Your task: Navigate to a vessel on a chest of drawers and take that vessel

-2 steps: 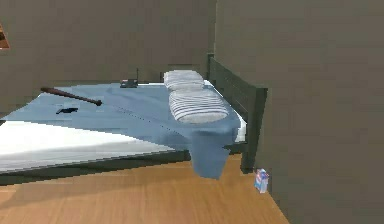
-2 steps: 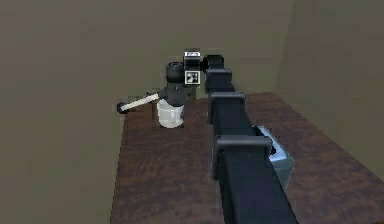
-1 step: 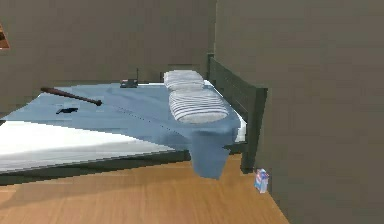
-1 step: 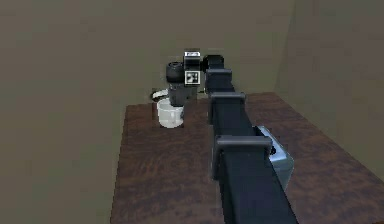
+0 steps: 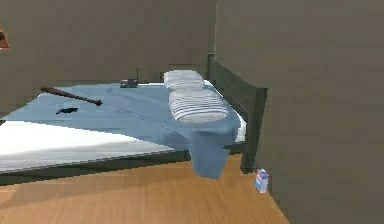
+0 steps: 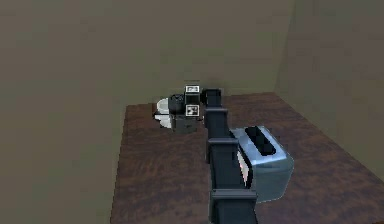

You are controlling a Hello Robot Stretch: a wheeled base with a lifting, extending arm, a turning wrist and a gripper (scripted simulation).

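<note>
You can see your pincer (image 6: 166, 109) out at a brown top (image 6: 150, 172), and a small pale round thing (image 6: 157, 113) sits on that top right at the pincer's tips. You cannot tell if the pincer is holding it or not. A grey box (image 6: 270, 160) stands well back from the pincer, beside the arm (image 6: 224, 160).

Bed (image 5: 120, 118) with 2 pillows (image 5: 192, 98), small carton (image 5: 262, 180) on floor (image 5: 150, 200); silver toaster (image 6: 266, 160).
</note>
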